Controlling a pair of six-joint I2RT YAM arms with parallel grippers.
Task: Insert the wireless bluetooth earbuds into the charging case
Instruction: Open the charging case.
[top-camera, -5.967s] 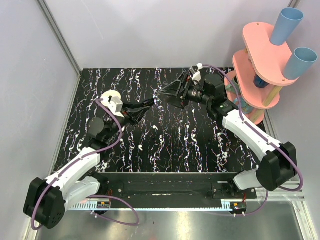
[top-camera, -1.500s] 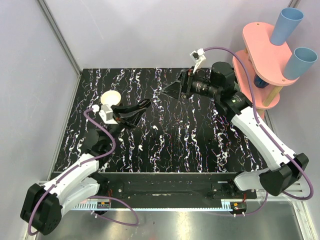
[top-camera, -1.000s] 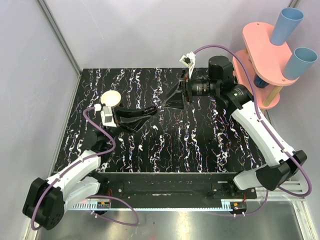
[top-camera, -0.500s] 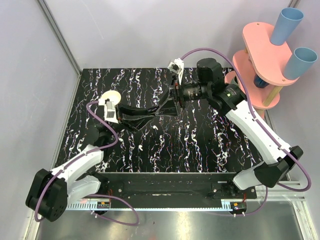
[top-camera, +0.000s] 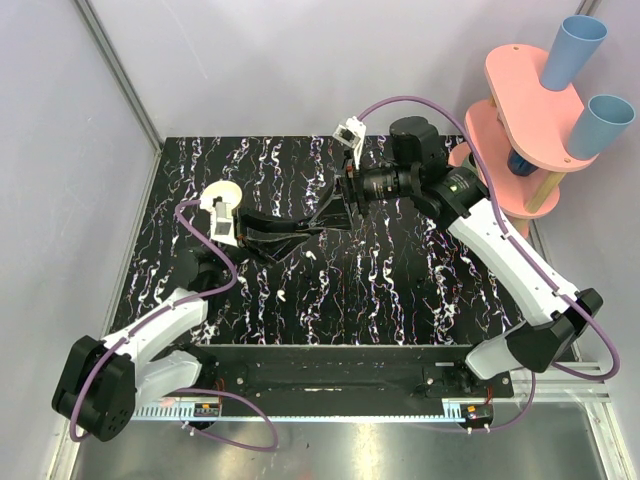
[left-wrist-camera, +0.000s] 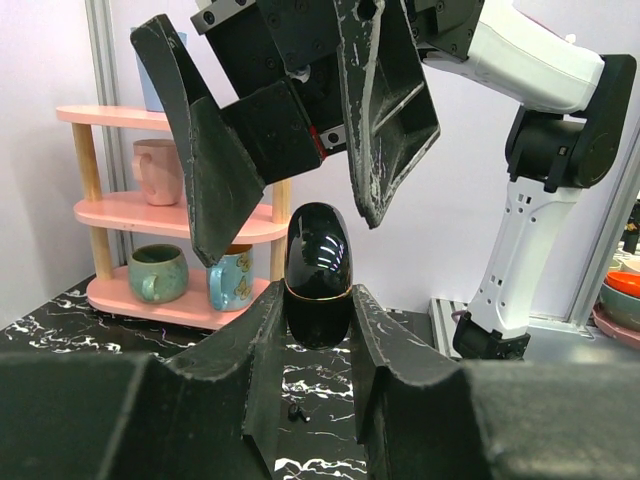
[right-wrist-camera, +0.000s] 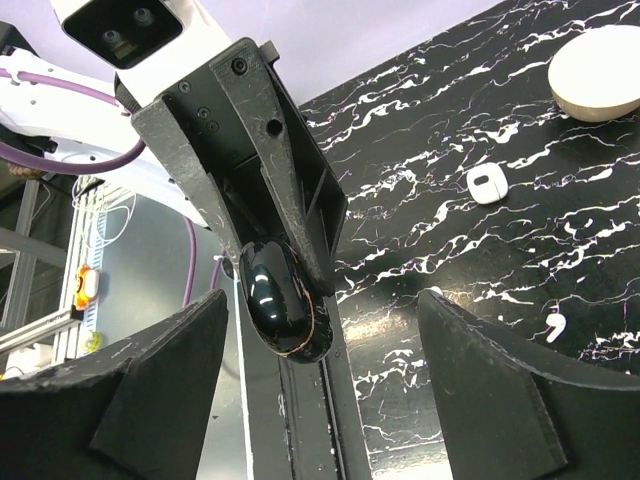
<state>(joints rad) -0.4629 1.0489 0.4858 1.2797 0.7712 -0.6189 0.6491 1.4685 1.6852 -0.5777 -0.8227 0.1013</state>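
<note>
At the far left of the black, white-veined marble bench (top-camera: 400, 290) lies a cream round puck-shaped object, with the tiny white glossy plastic earbuds (right-wrist-camera: 487, 184) loose nearby. The left tool (left-wrist-camera: 316, 297) grips the glossy black oval charging case upright. The right tool (right-wrist-camera: 322, 380) gapes wide around its top. We judge a lid opening: close squarely on the free upper half. A pink wooden shelf (top-camera: 540, 110) stands far right against lilac walls.
</note>
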